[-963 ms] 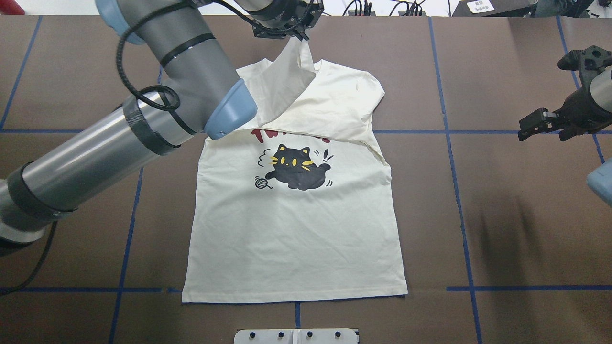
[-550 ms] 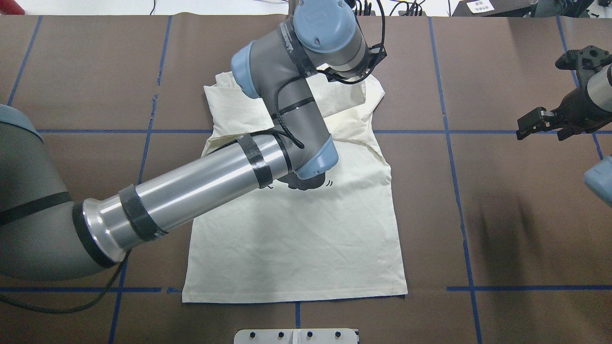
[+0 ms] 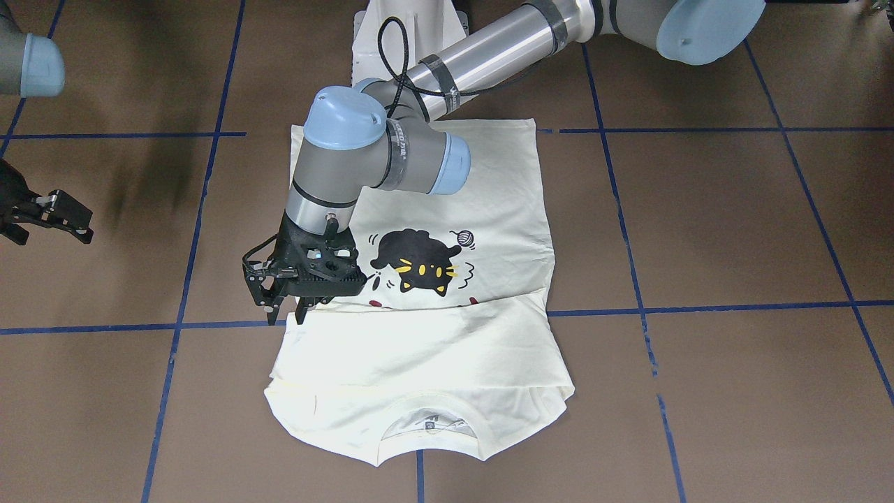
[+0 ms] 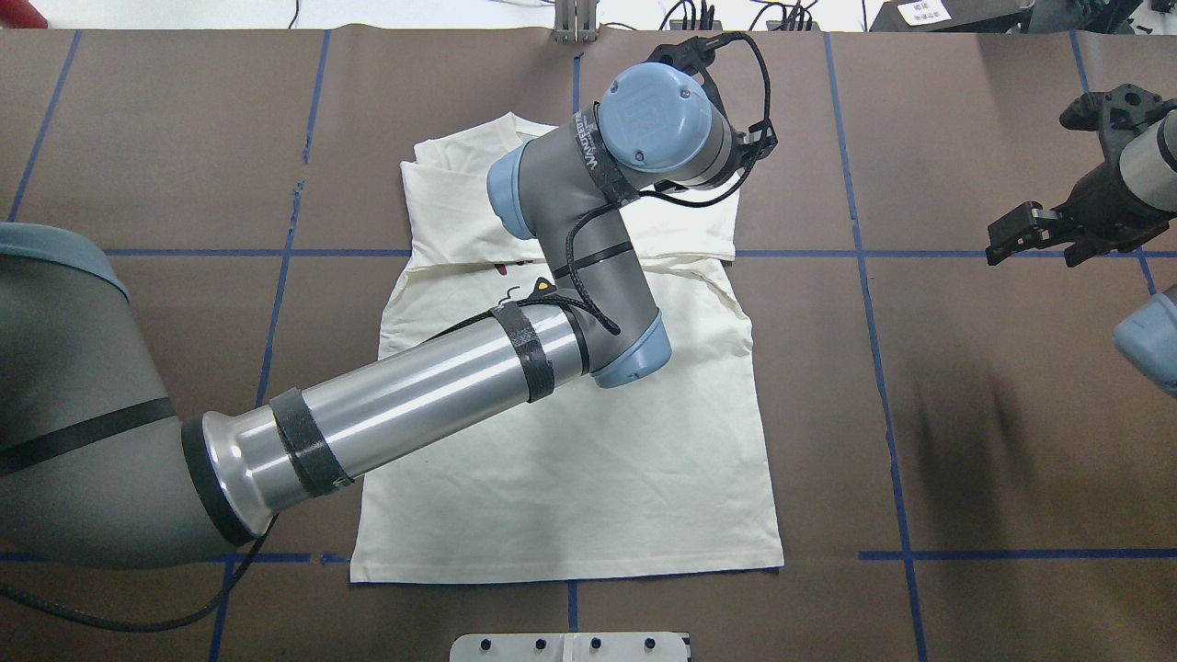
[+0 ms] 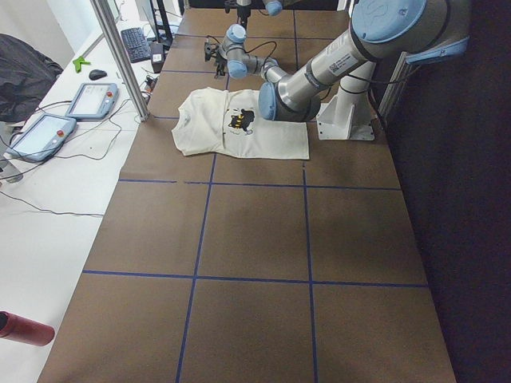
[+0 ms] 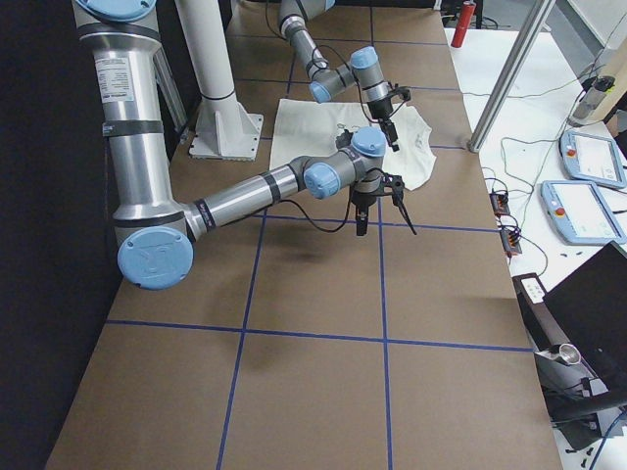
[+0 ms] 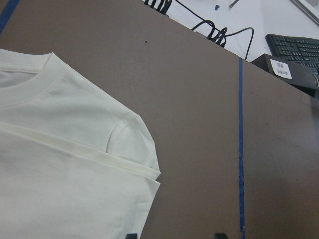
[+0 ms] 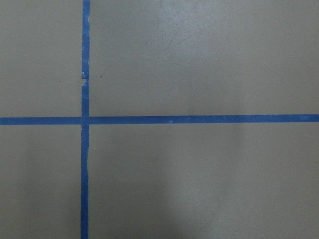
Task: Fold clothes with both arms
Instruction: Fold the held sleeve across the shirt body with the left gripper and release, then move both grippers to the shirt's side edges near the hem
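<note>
Shirt (image 3: 433, 356) has its sleeves folded in, so left gripper (image 3: 285, 316) hovers beside it, jaws wide, empty; right gripper (image 3: 50, 227), also wide, sits well clear.

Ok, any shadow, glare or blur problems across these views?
Overhead: a soft dark shadow falls on the table near the right gripper, and glare streaks the silver tube of the left arm. Front-facing: the T-shirt is evenly lit and sharp. Right wrist: blue tape crisp, lower half dimmer.
</note>
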Motion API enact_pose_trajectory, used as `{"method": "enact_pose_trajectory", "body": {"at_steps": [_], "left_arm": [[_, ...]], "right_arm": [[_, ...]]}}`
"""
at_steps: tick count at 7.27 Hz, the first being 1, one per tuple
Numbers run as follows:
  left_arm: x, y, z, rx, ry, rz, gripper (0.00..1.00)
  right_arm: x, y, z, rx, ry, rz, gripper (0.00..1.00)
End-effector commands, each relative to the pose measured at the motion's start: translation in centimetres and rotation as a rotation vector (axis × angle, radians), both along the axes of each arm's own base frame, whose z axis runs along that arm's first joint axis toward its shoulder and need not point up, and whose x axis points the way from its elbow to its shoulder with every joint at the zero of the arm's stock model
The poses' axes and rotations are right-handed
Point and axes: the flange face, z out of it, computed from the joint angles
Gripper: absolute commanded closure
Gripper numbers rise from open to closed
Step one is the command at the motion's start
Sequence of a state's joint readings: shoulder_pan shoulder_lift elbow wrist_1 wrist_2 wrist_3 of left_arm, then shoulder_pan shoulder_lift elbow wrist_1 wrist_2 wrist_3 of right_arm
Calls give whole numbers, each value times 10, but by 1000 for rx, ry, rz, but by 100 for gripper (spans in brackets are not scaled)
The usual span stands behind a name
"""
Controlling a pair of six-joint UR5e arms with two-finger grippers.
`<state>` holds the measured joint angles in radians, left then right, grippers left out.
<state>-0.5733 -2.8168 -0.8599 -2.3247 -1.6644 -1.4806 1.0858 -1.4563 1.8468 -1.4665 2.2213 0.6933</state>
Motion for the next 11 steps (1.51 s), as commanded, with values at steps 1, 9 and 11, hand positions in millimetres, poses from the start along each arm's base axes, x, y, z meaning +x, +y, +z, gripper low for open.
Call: {"method": "enact_pose_trajectory", "body": {"at_steps": [1,9,11], "left_arm": [[-14,-1,39,12,-47,58,0],[-288,107,246,163,-472,322,0],[-292,110,261,150,-489,329,0]], "right_arm": [[-7,-2,-20,18,-34,-11,0],[-252,210,-104,-96,-55,146,0],[-298,284,-110,-98,-54,165,0]]}}
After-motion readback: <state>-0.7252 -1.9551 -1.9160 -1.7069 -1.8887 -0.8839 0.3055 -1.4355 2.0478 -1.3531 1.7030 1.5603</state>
